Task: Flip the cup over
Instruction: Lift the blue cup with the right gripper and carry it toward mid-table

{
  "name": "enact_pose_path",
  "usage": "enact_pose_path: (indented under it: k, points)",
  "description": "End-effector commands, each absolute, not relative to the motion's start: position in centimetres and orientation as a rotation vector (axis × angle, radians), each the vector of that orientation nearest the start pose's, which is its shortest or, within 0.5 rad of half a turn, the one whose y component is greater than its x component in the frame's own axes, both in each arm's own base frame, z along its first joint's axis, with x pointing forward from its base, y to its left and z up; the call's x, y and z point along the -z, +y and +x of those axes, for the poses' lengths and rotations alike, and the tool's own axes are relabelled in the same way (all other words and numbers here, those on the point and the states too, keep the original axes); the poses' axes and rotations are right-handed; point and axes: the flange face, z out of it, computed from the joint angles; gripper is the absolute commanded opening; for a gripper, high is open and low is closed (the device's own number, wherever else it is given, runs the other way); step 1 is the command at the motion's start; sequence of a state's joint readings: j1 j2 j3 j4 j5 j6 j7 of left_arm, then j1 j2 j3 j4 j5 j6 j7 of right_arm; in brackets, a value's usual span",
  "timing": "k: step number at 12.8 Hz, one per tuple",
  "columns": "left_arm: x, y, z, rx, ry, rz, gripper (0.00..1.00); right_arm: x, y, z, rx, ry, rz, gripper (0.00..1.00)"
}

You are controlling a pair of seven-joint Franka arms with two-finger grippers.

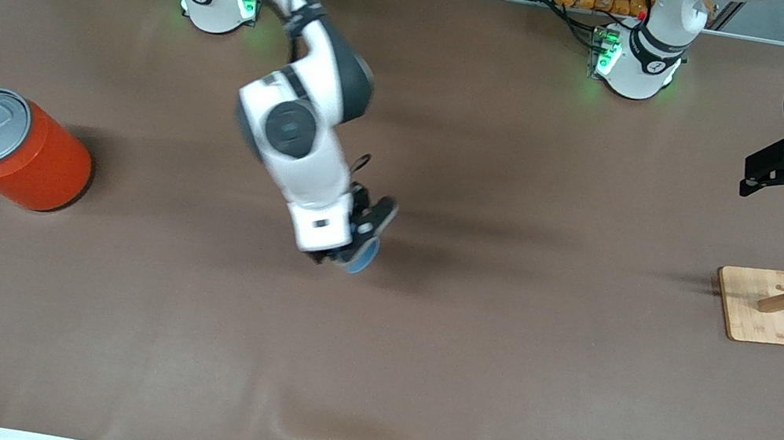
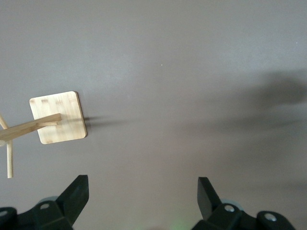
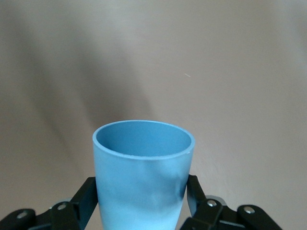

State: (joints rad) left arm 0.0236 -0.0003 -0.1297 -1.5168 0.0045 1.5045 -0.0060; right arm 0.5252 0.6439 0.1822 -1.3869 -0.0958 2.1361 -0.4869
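The small light-blue cup (image 3: 142, 177) sits between the fingers of my right gripper (image 3: 142, 199), which is shut on its wall; its darker blue mouth points away from the wrist. In the front view the right gripper (image 1: 356, 242) holds the cup (image 1: 364, 256) over the middle of the brown table, and the hand hides most of it. My left gripper (image 1: 758, 171) is open and empty, waiting up in the air at the left arm's end of the table; its black fingers (image 2: 76, 194) stand wide apart.
A big orange can (image 1: 13, 149) with a grey pull-tab lid stands toward the right arm's end of the table. A wooden rack on a square base (image 1: 761, 306) stands toward the left arm's end, below the left gripper; it also shows in the left wrist view (image 2: 58, 117).
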Motion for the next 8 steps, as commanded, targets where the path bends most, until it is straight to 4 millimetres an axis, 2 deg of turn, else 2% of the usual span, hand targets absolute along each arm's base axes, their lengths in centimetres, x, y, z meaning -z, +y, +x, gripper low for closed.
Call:
enact_pose_path:
  k: [1,4,6,8]
  points:
    - [-65.0,-5.8,54.2,-0.008,0.139,-3.146,1.00,-32.5,50.5,55.6,0.227,-2.034,-2.404,0.00]
    - [-64.9,-5.7,54.2,-0.011,0.136,-3.146,1.00,-28.7,56.4,51.7,0.243,-2.221,-2.298,0.00]
    - [-64.9,-5.8,54.2,-0.011,0.139,-3.146,1.00,-26.9,58.2,50.4,0.234,-2.246,-2.267,0.00]
    - [-64.9,-5.7,54.2,-0.011,0.136,-3.146,1.00,-25.2,58.9,49.9,0.252,-2.248,-2.249,0.00]
